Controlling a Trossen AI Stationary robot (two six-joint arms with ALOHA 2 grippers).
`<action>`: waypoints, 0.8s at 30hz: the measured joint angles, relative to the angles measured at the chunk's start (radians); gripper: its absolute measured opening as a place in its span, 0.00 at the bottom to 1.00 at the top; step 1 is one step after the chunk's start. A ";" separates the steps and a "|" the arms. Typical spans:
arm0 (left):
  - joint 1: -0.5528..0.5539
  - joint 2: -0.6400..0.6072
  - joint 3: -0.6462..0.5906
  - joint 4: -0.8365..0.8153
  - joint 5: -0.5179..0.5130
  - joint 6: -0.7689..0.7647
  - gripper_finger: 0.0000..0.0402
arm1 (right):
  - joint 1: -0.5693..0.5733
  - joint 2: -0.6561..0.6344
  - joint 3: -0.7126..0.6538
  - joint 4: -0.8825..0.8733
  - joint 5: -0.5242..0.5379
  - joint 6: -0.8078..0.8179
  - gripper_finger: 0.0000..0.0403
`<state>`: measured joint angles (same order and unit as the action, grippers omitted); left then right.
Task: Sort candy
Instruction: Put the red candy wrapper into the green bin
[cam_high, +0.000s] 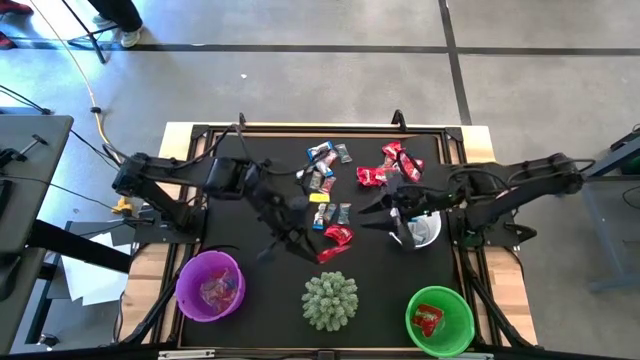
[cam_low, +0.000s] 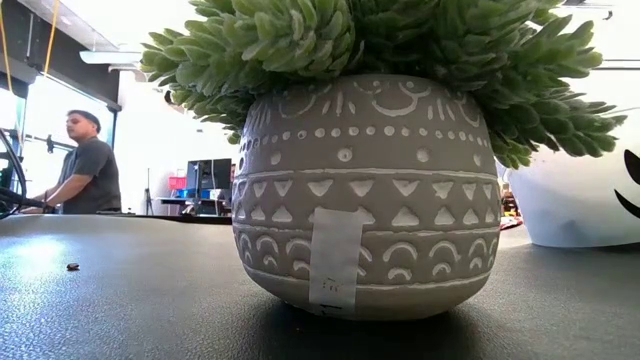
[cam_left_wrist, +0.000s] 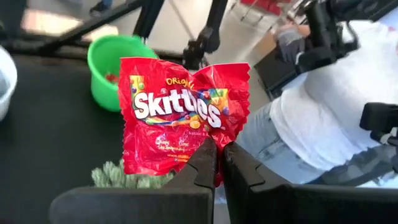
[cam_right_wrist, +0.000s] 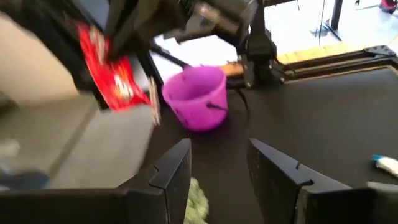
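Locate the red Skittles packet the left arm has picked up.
The red Skittles packet is pinched in the left gripper near the table's middle in the high view, just above the spiky green plant, right of the purple bowl.

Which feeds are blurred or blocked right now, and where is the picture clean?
Right wrist view: smeared, the red packet and purple bowl soft. Left wrist view: the red packet in the left gripper sharp, background soft. Low view: the plant pot fills the frame. High view: clear.
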<state>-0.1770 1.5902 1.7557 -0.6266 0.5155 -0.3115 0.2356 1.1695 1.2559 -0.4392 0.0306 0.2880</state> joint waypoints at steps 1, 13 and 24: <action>0.007 0.000 0.000 0.018 0.013 0.000 0.00 | 0.002 0.022 0.037 -0.047 0.001 -0.029 0.37; 0.054 0.000 0.000 0.049 0.088 -0.045 0.00 | 0.002 0.314 0.533 -0.536 -0.007 -0.201 0.37; 0.054 0.000 0.000 0.048 0.091 -0.016 0.00 | 0.008 0.434 0.747 -0.725 -0.011 -0.238 0.37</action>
<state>-0.1234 1.5902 1.7557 -0.5785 0.6060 -0.3272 0.2433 1.6037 2.0025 -1.1646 0.0194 0.0505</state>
